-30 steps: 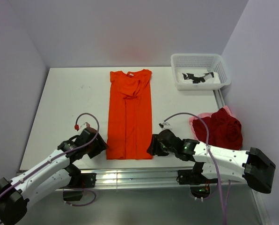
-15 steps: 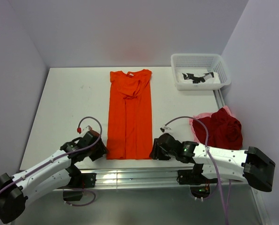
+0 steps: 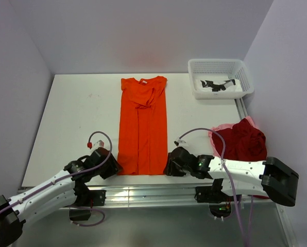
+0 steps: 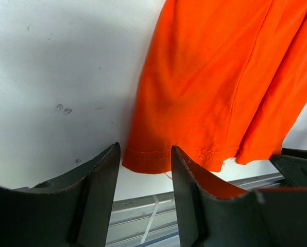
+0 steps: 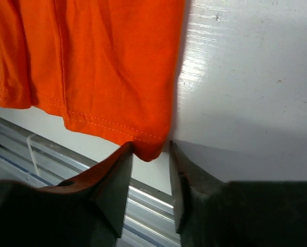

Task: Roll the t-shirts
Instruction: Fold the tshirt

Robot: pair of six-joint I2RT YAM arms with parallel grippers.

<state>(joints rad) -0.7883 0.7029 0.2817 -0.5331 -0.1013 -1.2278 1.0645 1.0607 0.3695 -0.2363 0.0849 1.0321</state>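
The orange t-shirt [image 3: 142, 123] lies flat as a long narrow strip down the middle of the white table [image 3: 76, 113], collar far and hem near. My left gripper [image 3: 111, 167] is low at the hem's near-left corner. In the left wrist view its jaws [image 4: 145, 154] stand open, and the stitched hem of the orange t-shirt [image 4: 215, 77] reaches just between the tips. My right gripper [image 3: 169, 165] is at the near-right corner. Its jaws [image 5: 150, 149] are open and straddle that corner of the orange t-shirt [image 5: 102, 62] without pinching it.
A dark red t-shirt [image 3: 243, 141] lies crumpled on a pale pink one [image 3: 218, 131] at the table's right edge. A white mesh basket [image 3: 215, 62] stands at the back right with a black-and-white item inside. A metal rail [image 3: 148, 193] runs along the near edge.
Both grippers slid toward the table's near edge and settled at the orange t-shirt's hem corners. Their jaws narrowed somewhat. The t-shirt has not moved.
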